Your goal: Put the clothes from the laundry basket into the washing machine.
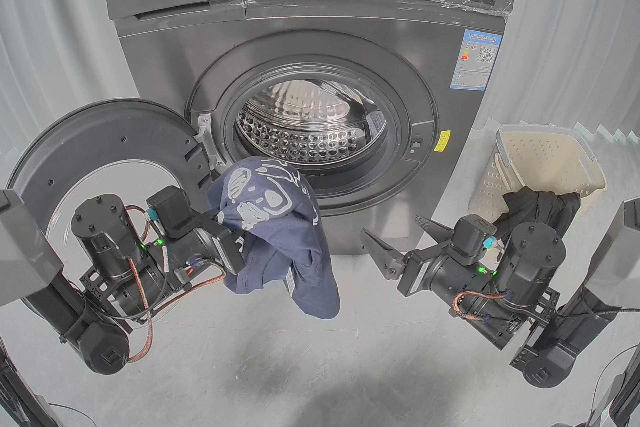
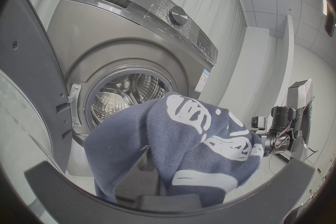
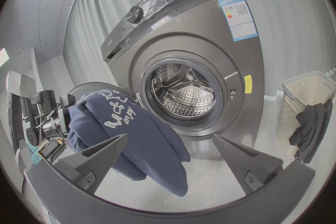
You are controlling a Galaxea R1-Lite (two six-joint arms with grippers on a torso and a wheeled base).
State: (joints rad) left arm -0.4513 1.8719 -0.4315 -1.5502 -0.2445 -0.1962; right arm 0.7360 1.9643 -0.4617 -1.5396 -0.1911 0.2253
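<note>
Washing machine (image 1: pixel 167 61) carries a blue-edged label (image 1: pixel 475 60) and yellow sticker (image 1: pixel 442 141)

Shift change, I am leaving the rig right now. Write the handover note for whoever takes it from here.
Grippers: the left gripper is shut on the navy sweatshirt, held just in front of the drum. The right gripper is open and empty, low before the washing machine.
Things: the door is swung open to the left and the drum looks empty. The laundry basket stands right of the machine, with a dark garment draped over its edge.
Done: door open, sweatshirt out of the basket.
Left: push the sweatshirt into the drum, then fetch the dark garment.
</note>
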